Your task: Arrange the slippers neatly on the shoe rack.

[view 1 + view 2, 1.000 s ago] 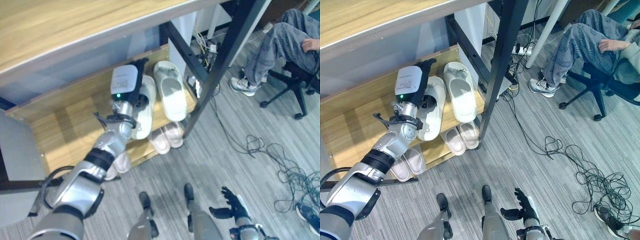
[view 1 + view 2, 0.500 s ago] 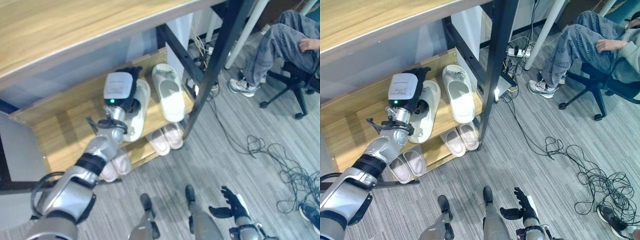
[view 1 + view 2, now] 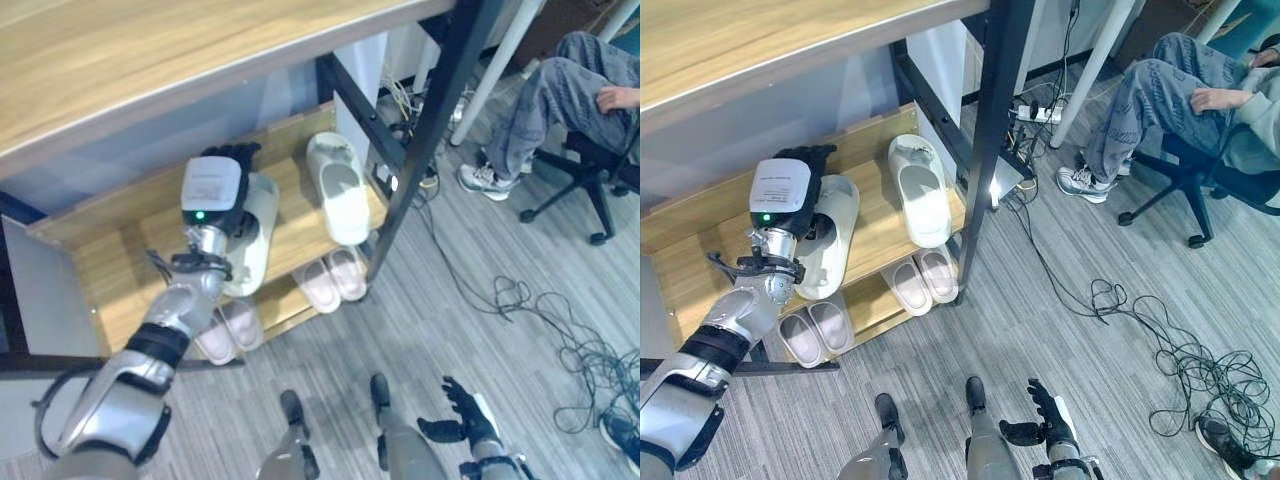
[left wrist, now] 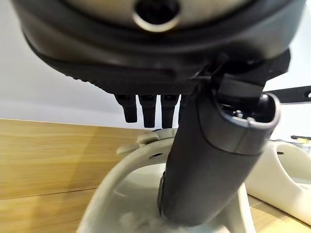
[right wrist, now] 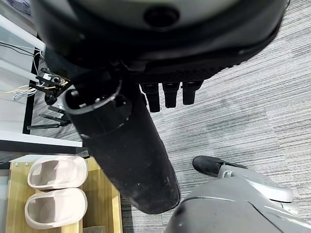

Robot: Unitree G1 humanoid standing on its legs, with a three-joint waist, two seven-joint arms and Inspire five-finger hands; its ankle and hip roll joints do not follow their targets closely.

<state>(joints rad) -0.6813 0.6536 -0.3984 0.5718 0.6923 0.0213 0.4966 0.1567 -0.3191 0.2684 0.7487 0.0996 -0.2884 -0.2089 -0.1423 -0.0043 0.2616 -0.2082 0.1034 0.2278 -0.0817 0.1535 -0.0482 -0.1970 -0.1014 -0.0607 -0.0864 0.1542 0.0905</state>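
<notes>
Currently the left robot hand [image 3: 232, 172] slides a pale slipper [image 3: 830, 238] along the shoe rack's [image 3: 120, 262] upper shelf, thumb [image 4: 209, 165] pressed into the footbed w/ fingers [image 4: 148, 107] over its edge; a 2nd pale slipper [image 3: 338, 188] lies apart beside it. Two more pairs [image 3: 868, 303] sit on the lower shelf. Right robot hand [image 3: 1045, 418] hangs low over the floor [image 3: 1110, 340], relaxed & empty; a seated person [image 3: 1160, 95] is nearby.
</notes>
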